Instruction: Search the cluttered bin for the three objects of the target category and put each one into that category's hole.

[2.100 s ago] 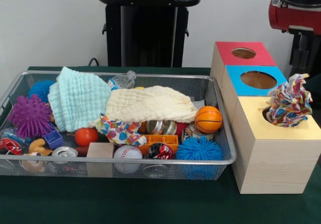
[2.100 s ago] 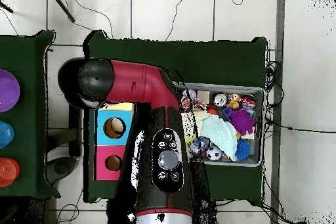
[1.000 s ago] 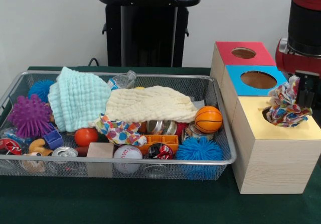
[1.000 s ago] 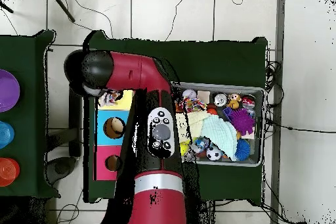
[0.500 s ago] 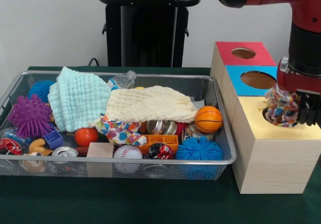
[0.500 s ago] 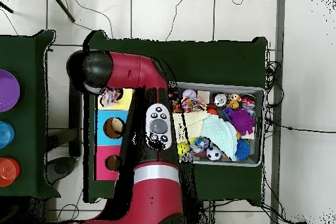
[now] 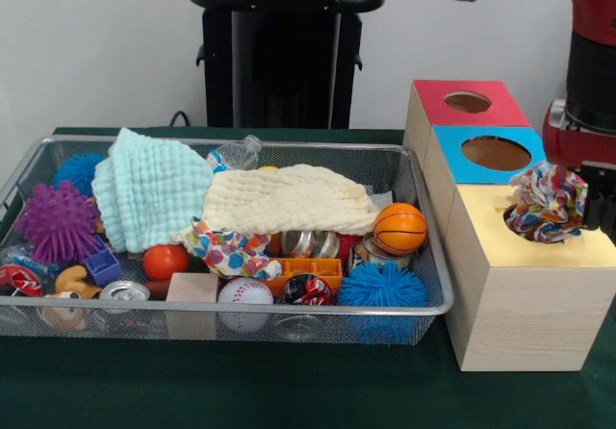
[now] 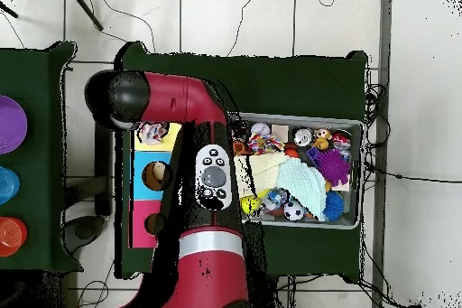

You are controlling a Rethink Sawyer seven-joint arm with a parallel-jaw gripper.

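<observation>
Multicoloured patterned cloth sits bunched in the round hole of the yellow-topped wooden box, at the near right of the table, most of it above the rim and not yet through. Earlier the red and black robot arm was higher; now it has come down to press at the bundle and stands just right of it, close to the cloth. Its gripper runs off the picture's edge, so whether it is open or closed cannot be told. The push looks unfinished, and the cloth may need another. Left of the boxes, the wire mesh bin holds a mint green cloth and a cream cloth, likely next.
</observation>
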